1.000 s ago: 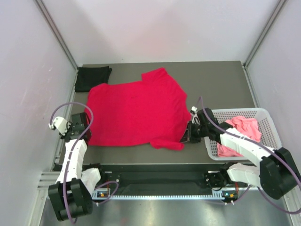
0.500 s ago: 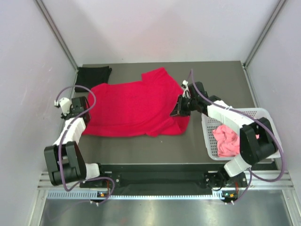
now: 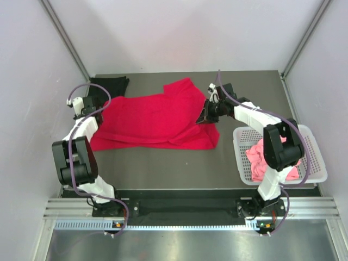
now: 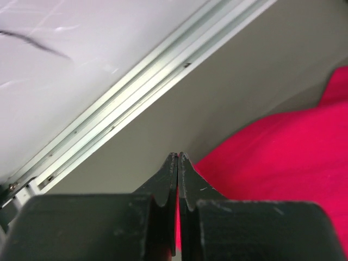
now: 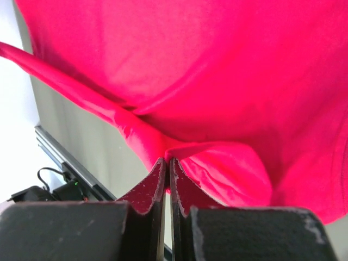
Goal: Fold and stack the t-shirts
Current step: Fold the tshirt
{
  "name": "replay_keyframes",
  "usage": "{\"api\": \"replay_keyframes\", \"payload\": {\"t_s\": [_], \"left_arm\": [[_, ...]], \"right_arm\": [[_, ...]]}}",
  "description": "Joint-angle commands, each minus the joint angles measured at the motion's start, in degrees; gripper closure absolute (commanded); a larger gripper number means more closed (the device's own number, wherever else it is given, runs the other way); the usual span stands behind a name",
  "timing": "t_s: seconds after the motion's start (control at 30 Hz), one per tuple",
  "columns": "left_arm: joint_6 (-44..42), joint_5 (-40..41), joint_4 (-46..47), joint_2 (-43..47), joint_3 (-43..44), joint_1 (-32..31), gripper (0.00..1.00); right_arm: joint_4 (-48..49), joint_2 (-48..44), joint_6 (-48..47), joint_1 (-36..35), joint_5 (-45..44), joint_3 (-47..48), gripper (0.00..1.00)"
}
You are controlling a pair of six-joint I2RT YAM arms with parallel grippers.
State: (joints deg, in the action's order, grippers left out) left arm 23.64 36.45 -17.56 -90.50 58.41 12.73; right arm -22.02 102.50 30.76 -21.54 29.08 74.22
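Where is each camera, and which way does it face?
Top: above, behind the robot, looking down at the table; left arm, right arm show.
Left wrist: on left arm, facing past the shut left claw to the red shirt's edge.
Right wrist: on right arm, facing past the shut right claw pinching the shirt.
Shared: all see the red shirt.
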Motion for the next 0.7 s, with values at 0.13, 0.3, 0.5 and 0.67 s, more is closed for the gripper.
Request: {"api": "replay_keyframes", "payload": {"t_s": [0.13, 0.3, 0.5, 0.67], "left_arm": [[-1.5, -2.9, -0.1, -6.0, 6.4, 0.4, 1.0], [-1.2, -4.7, -0.3, -7.4, 7.2, 0.3, 1.0], [-1.1, -8.4, -2.3, -8.8, 8.5, 0.3, 1.0], [-1.0, -8.7, -2.6, -9.3, 8.1, 0.3, 1.0]], "right_arm": [[0.0, 2.4, -2.0, 2.1, 1.4, 5.5, 1.0], [0.0, 3.8, -1.8, 3.3, 1.6, 8.7, 1.0], [-3.6, 5.3, -1.5, 4.8, 0.0, 12.7, 1.0], [-3.2, 7.7, -2.0, 5.5, 1.1, 14.0, 1.0]]}}
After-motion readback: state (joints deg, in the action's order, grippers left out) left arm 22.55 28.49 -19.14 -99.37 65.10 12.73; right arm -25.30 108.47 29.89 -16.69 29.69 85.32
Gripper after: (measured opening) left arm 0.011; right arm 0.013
